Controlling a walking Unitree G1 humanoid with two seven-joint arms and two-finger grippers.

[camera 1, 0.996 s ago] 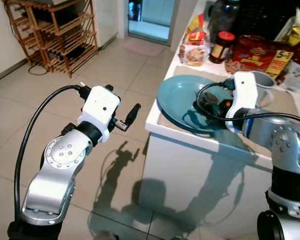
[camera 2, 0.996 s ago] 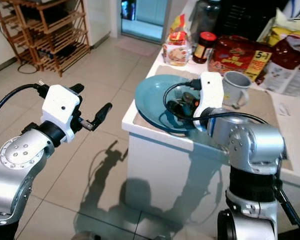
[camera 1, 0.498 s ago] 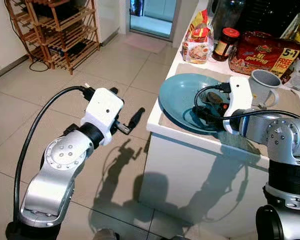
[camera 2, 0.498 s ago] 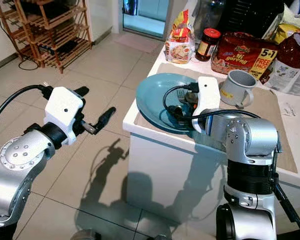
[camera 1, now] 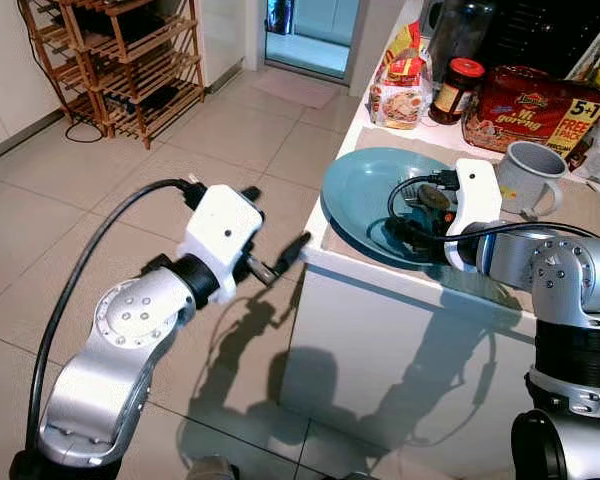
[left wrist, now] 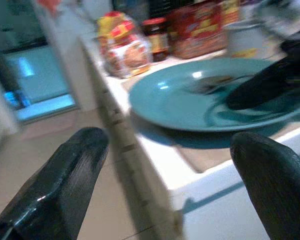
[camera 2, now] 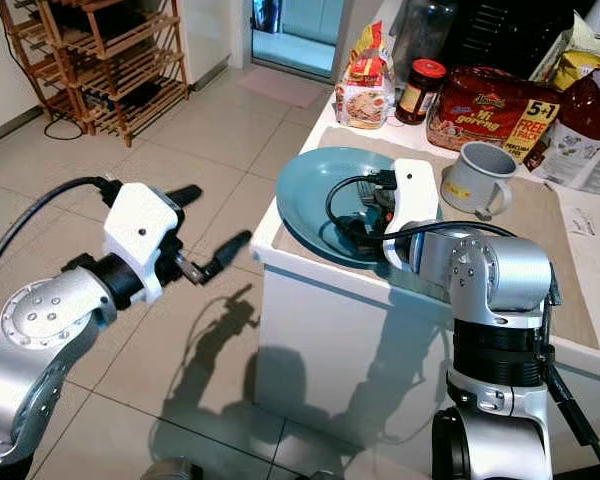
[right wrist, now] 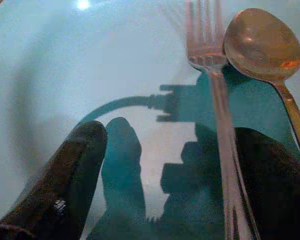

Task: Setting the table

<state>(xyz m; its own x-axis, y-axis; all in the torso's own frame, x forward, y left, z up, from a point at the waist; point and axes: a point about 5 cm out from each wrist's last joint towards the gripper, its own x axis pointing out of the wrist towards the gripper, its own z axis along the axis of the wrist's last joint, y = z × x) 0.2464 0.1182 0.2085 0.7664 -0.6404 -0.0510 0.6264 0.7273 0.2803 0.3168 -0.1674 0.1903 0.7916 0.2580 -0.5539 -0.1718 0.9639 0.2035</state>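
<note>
A teal plate (camera 1: 358,190) lies on a beige placemat (camera 2: 540,250) at the counter's left corner. On the plate rest a fork (right wrist: 214,70) and a spoon (right wrist: 262,42), side by side. My right gripper (right wrist: 175,155) is open and low over the plate; the fork's handle runs between its fingers, close to one of them. My left gripper (camera 1: 275,225) is open in the air just left of the counter's edge, at about plate height, with nothing between its fingers (left wrist: 65,175). The plate's rim (left wrist: 155,107) is straight ahead of it.
A grey mug (camera 1: 528,175) stands on the placemat right of the plate. Behind are a dark jar (camera 1: 447,88), a snack bag (camera 1: 400,85) and a red packet (camera 1: 525,105). A wooden rack (camera 1: 120,60) stands far left on the tiled floor (camera 1: 100,200).
My left gripper has moved right, closer to the counter's edge and the plate. The right gripper has stayed over the plate. The camera has shifted slightly.
</note>
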